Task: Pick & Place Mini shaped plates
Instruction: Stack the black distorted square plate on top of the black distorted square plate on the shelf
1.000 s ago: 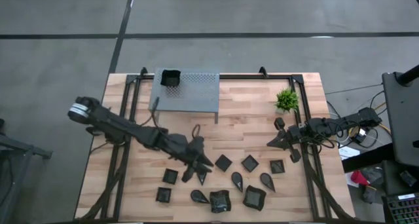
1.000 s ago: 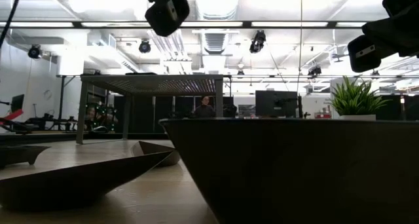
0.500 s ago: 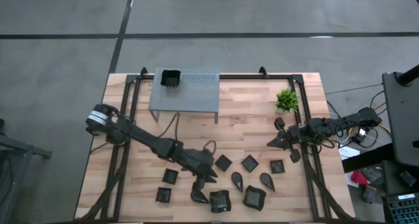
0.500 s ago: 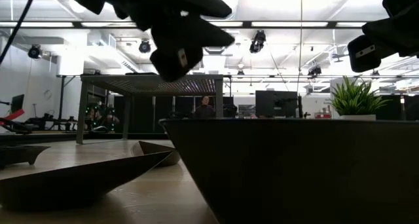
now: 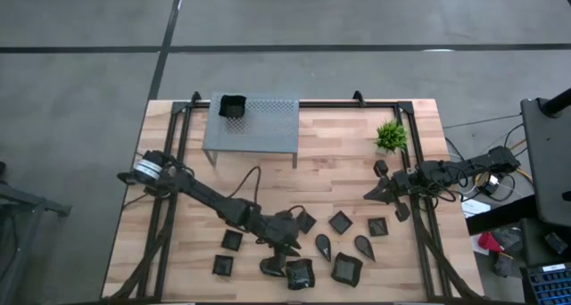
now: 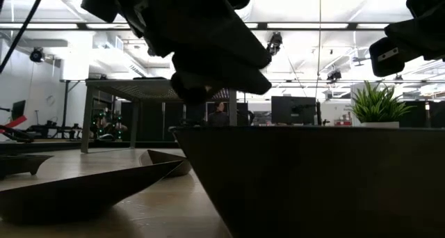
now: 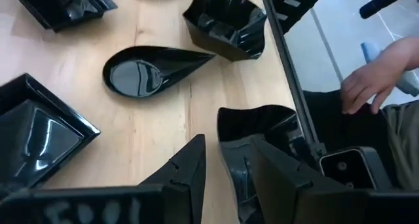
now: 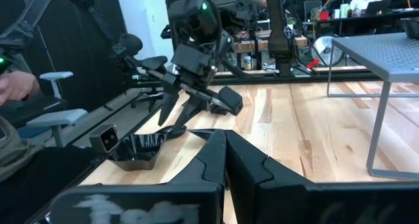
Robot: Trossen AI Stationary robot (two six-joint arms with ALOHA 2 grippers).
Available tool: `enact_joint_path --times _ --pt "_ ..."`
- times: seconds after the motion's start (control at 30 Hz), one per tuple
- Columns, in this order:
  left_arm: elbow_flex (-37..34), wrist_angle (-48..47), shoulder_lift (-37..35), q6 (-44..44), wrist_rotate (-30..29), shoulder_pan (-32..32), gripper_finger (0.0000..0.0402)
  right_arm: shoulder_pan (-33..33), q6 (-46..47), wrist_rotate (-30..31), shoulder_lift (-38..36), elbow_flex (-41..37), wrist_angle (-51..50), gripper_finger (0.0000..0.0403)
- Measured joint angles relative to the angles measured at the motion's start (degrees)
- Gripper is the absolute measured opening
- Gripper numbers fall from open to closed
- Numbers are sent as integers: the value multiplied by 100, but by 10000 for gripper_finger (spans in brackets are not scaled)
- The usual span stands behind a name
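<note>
High view: plates [image 5: 341, 222] toward table's near edge

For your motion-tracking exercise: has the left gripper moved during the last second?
Yes. In the high view the left gripper has moved away from the perforated stand, toward the wavy-rimmed plate at the table's near edge.

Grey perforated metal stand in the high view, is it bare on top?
No, one black dish sits on a corner of the stand.
</note>
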Motion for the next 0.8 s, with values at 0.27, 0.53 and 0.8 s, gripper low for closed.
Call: enact_joint_path --times 0.27,0.53,0.8 --pt "74 20 215 -136 -146 -211 110 0 0 -2 -2 -1 0 8" --pt "175 20 373 -68 -295 -333 110 1 0 -2 -2 -2 0 8" --pt "175 -2 373 -92 -443 -377 110 0 0 -1 -2 -2 0 8"
